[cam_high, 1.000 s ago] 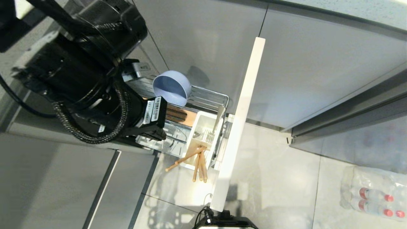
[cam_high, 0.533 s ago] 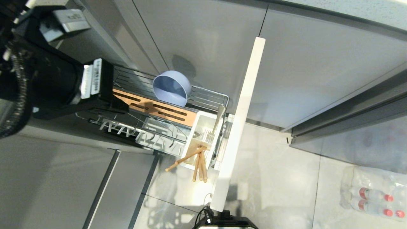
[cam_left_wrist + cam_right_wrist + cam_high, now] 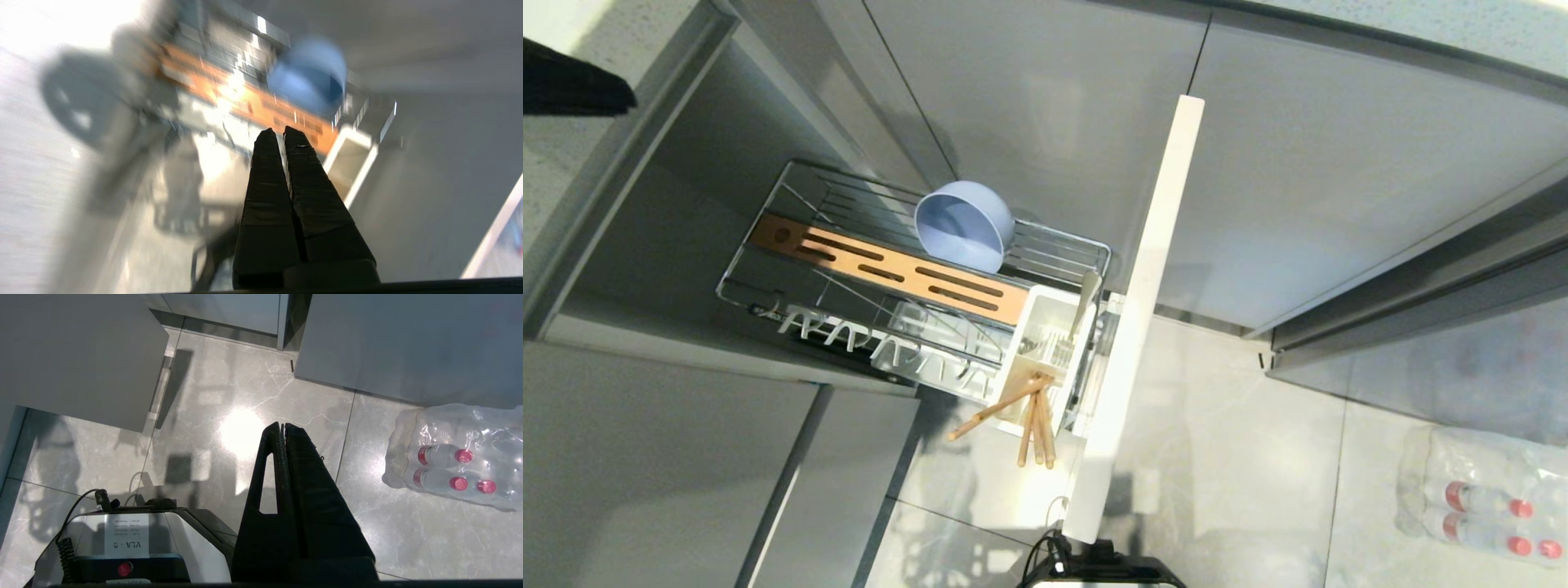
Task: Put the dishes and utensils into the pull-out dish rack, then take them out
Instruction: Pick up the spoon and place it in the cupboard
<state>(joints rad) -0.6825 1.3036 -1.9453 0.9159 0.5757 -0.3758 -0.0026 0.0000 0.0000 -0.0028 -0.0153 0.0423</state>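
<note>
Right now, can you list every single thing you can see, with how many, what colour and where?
bowl: one, light blue, tilted in the rack.
dish rack: one, chrome wire, pulled out of the cabinet.
wooden bar: one, brown, slotted, along the rack.
utensil caddy: one, white, at the rack's front end.
chopsticks: several, light brown, sticking out of the caddy.
front panel: one, pale, on the rack's front.
water bottles: one wrapped pack, red caps, on the floor.
left tool: black, shut, empty, over the countertop.
right tool: black, shut, empty, over the floor.

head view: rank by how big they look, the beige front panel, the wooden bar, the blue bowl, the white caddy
1. beige front panel
2. wooden bar
3. blue bowl and white caddy: too similar in apparent size to rank.
</note>
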